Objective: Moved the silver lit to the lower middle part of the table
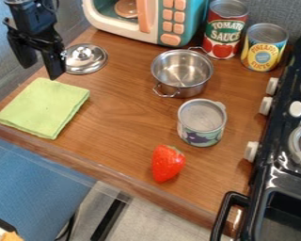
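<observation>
We see the wooden table [124, 106], the black gripper [41, 72] at upper left with its fingers spread wide, the green cloth [43, 108], the steel pot [181, 73], then our silver lid [85, 59] on the table's upper left, between cloth and microwave [150, 19].

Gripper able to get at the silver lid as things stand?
Probably yes. The gripper is open right by the silver lid, whose knob points up with nothing on top. The green cloth lies nearby but doesn't cover it.
</observation>
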Motion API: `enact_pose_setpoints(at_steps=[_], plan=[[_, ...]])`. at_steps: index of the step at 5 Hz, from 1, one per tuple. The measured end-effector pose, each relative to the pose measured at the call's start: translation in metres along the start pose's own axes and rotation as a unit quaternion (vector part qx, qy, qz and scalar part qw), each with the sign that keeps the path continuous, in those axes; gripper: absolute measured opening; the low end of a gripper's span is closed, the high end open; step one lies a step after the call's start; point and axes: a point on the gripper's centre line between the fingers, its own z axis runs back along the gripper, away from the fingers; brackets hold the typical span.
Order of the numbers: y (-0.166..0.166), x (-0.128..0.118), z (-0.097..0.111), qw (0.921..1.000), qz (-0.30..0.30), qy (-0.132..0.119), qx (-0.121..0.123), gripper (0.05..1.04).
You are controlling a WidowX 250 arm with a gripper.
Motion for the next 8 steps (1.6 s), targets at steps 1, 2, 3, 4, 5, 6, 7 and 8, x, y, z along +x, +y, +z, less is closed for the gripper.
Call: enact_pose_setpoints(at_steps=[1, 2, 3, 4, 5, 6, 7, 8], plan=[[-0.002, -0.001, -0.011, 0.9998, 0.003, 0.017, -0.011, 0.999], [0.003, 0.041, -0.017, 0.9997, 0.018, 0.013, -0.012, 0.999], [0.010, 0.080, -0.023, 0.9994, 0.033, 0.008, -0.005, 0.999], [0.019, 0.116, -0.032, 0.9987, 0.051, 0.003, 0.003, 0.999], [0.022, 0.134, -0.039, 0.9982, 0.059, 0.003, 0.013, 0.999], [0.024, 0.134, -0.042, 0.9977, 0.062, 0.007, 0.024, 0.999], [0.021, 0.122, -0.060, 0.9978, 0.055, 0.024, 0.027, 0.999], [0.023, 0.119, -0.062, 0.9972, 0.061, 0.026, 0.033, 0.999]])
